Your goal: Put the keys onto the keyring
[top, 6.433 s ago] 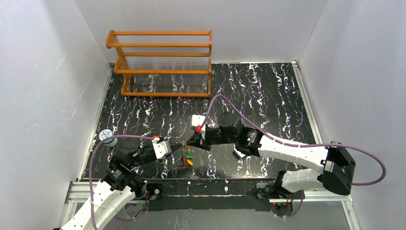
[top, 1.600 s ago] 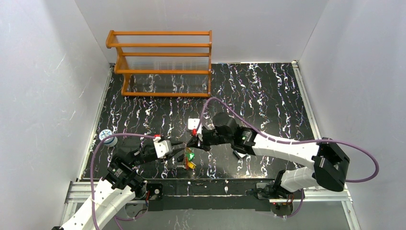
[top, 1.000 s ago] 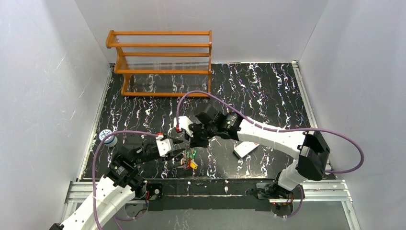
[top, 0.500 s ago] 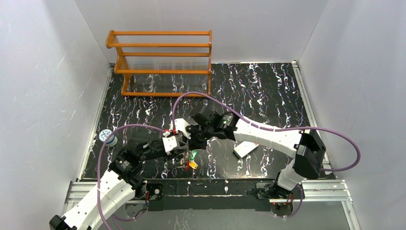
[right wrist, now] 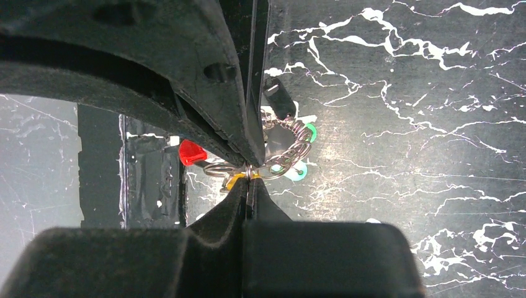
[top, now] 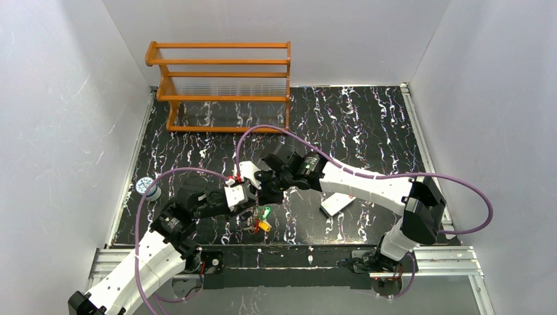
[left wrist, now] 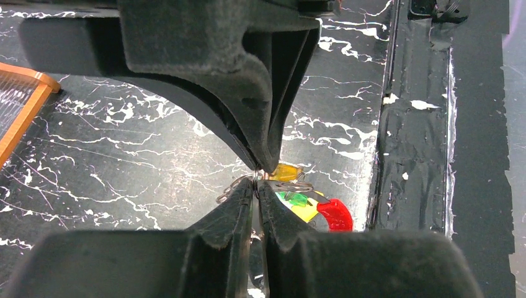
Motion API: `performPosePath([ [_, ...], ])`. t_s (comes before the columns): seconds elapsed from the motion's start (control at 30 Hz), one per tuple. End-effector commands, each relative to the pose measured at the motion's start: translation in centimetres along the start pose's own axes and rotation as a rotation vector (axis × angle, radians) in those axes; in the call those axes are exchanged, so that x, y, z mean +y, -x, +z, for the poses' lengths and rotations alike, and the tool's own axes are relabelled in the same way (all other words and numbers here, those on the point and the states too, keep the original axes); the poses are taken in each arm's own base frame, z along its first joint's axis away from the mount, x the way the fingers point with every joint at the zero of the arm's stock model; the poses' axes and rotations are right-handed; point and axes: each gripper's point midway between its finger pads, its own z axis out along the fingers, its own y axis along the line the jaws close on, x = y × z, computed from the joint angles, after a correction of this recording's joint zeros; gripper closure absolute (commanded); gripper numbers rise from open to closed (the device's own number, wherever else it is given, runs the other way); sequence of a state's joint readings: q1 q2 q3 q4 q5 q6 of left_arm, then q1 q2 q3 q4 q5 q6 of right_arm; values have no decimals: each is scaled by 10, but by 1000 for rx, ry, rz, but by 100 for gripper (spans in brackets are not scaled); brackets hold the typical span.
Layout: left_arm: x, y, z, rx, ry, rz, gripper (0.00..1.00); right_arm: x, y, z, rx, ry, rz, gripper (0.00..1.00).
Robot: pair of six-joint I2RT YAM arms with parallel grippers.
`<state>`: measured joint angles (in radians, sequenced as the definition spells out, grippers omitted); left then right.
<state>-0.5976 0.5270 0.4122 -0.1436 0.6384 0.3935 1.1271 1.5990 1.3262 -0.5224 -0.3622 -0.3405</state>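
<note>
The keyring (left wrist: 255, 179), a thin metal loop with a red part (left wrist: 335, 215), is pinched between both grippers, which meet tip to tip. My left gripper (left wrist: 256, 185) is shut on the wire from below, and the right gripper's fingers (left wrist: 248, 105) come in from above. In the right wrist view my right gripper (right wrist: 248, 182) is shut on the same ring (right wrist: 248, 170). A yellow key head (left wrist: 285, 172) and a green one (left wrist: 296, 198) hang by the ring. From above, the green key (top: 265, 211) and yellow key (top: 264, 226) sit just below the joined grippers (top: 253, 195).
A flat white card (top: 338, 203) lies right of the grippers. An orange wooden rack (top: 223, 85) stands at the back left. A small blue-and-white round object (top: 147, 187) sits at the left edge. The table's front rail (top: 289, 256) is close below the keys.
My right gripper turned and came lower, still tip to tip with my left gripper over the keys. In the last half second both have barely moved.
</note>
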Motion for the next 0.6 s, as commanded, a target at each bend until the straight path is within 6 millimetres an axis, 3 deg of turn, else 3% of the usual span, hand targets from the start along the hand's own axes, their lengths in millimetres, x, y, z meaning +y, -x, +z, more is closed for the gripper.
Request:
performPosePath([
  [0.0, 0, 10, -2, -7, -12, 15, 95, 1, 33, -5, -92, 6, -40, 99],
  [0.07, 0, 10, -2, -8, -10, 17, 100, 1, 32, -4, -89, 4, -39, 99],
  [0.3, 0, 10, -3, -5, -10, 15, 100, -5, 30, -4, -94, -31, -43, 97],
  [0.47, 2, 19, -8, -38, 20, 43, 100, -15, 27, -9, -132, -124, -47, 58],
  [0.57, 3, 25, -12, -72, 47, 64, 100, -18, 28, -17, -181, -169, -61, 50],
])
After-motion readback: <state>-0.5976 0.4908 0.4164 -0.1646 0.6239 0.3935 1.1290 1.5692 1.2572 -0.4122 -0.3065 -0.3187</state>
